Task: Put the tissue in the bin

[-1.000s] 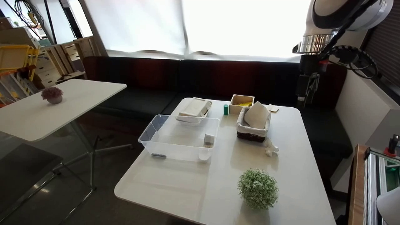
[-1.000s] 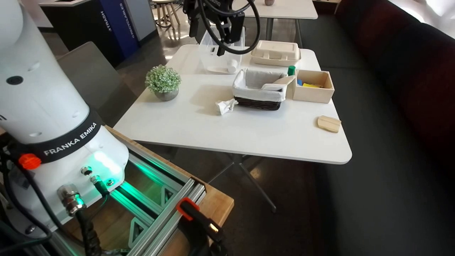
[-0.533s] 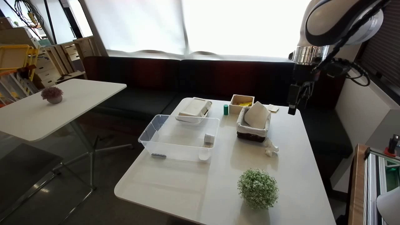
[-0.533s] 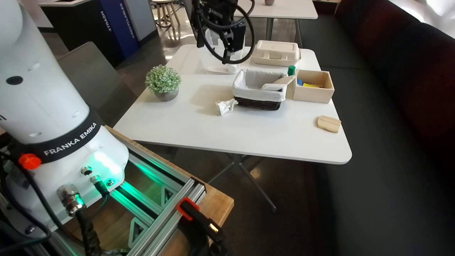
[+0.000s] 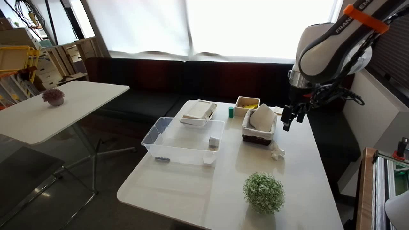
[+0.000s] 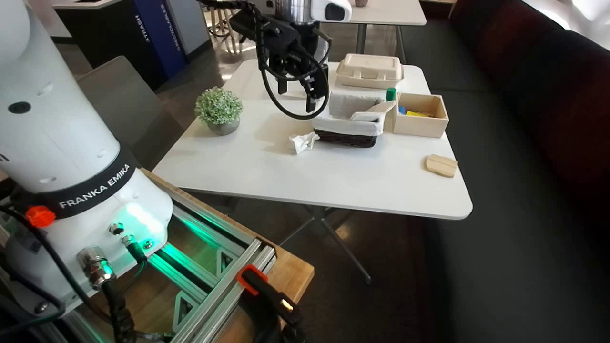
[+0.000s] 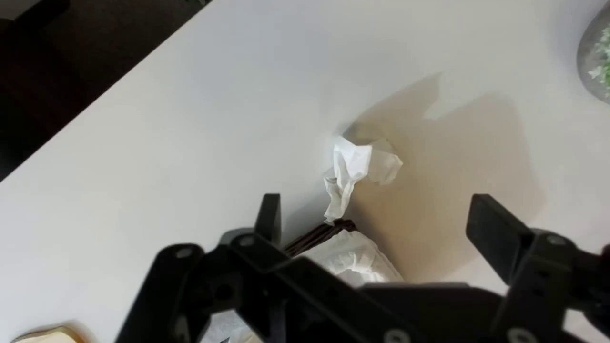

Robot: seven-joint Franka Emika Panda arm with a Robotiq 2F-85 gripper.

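Wrist view: tissue (image 7: 352, 163) perhaps directly below hand (image 7: 374, 206).

Tissue (image 7: 350, 164): crinkled matt paper. Open box (image 6: 419, 126): smooth wood. Tabletop (image 6: 371, 176): smooth, glossy. Wrist collar (image 6: 298, 12): shiny metal.

Brightly glowing windows (image 5: 249, 28), perhaps screened, long dark bench (image 5: 147, 80), white table (image 5: 172, 188), second table (image 5: 76, 107), glossy dark floor (image 6: 388, 247)

There are two white tables (image 5: 175, 188), one basket (image 6: 348, 138), one clear tub (image 5: 182, 154), one tissue (image 7: 351, 164).
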